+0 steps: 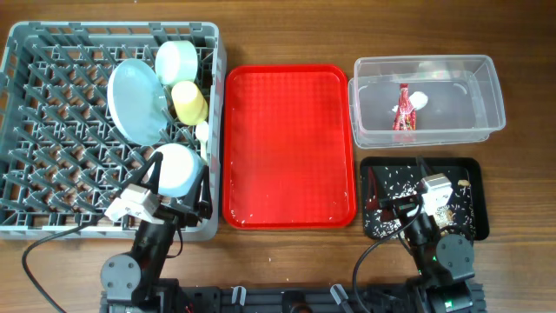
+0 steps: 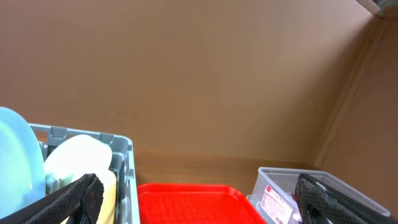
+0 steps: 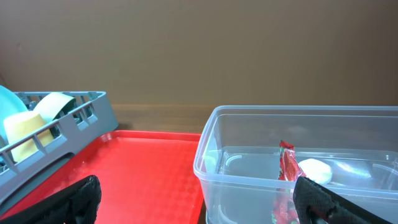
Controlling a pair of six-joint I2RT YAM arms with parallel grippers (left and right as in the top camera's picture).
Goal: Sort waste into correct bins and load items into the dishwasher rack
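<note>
Left gripper: fingers spread wide, empty, at lower left of the overhead view by the near edge of the dishwasher rack. Right gripper: also spread, empty, at lower right over the black tray, which holds scattered rice. The rack holds the blue plate, yellow cup and two bowls. At upper right, the clear tub holds the red wrapper and white tissue. The red serving tray lies at centre.

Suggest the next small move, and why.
Probably just park both arms: plate, cup and bowls sit in the rack, wrapper and tissue in the clear tub, rice in the black tray; left end effector and right end effector are open, empty.
</note>
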